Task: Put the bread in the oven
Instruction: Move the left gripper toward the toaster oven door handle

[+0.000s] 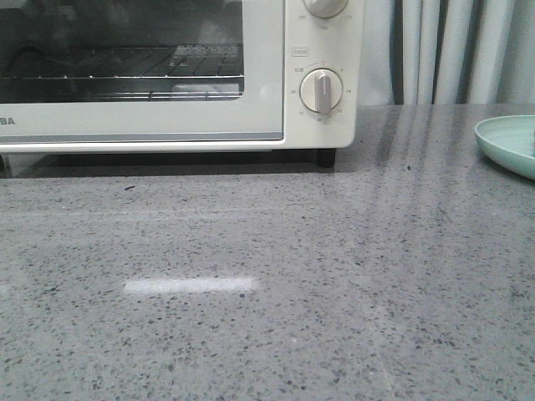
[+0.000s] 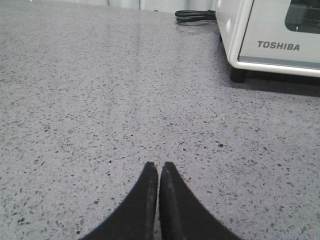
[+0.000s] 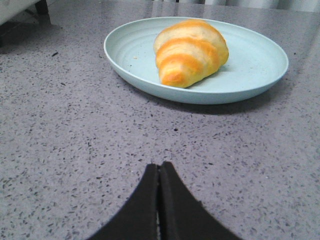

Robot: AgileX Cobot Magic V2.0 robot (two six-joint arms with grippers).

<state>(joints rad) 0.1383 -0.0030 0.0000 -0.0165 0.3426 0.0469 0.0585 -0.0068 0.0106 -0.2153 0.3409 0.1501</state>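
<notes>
The right pincer sits low over the speckled grey worktop, its two dark fingers pressed together tip to tip with nothing between them. Ahead of it, apart from the tips, a pale green plate rests on the worktop, and the bread lies on the plate towards its near side, a golden-brown roll with cream stripes. A dark foot of the oven shows at the far corner of that view.

The left pincer is posed the same way, low over bare worktop, fingers closed on each other and holding nothing. Beyond it and off to one side stands the oven, cream-white, with a black cable lying behind it.

From the front, the oven has its door shut, a wire rack visible through the glass, and dial knobs on its right panel. The plate's edge shows far right.
</notes>
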